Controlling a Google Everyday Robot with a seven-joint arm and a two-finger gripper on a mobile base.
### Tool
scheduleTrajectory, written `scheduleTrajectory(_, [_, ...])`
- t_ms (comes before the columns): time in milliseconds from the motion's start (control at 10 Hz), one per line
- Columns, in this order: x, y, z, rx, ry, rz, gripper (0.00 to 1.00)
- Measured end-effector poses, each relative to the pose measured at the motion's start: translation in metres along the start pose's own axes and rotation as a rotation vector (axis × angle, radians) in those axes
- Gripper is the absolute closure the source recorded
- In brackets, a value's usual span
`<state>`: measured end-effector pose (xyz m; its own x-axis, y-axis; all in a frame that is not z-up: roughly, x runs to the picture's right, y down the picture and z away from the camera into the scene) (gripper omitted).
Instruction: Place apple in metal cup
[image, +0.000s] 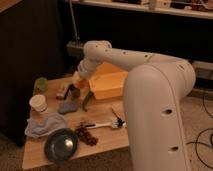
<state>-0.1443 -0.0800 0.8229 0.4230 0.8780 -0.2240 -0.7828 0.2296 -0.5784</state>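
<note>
My gripper hangs at the end of the white arm over the back left of the wooden table. It is shut on the apple, which shows as a small orange-red patch between the fingers. The metal cup, small and dark, stands right below the gripper. The apple is well above the cup's rim. The cup's lower part is partly hidden in shadow.
A pale green cup and a white paper cup stand at the left. A grey cloth, a dark bowl, grapes, a green vegetable and a yellow bin surround the spot.
</note>
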Motion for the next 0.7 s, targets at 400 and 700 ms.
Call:
scheduleTrajectory(400, [-0.024, -0.01, -0.005, -0.024, -0.07, 0.049, 0.42])
scheduleTrajectory(700, [-0.027, -0.005, -0.002, -0.044, -0.088, 0.05, 0.42])
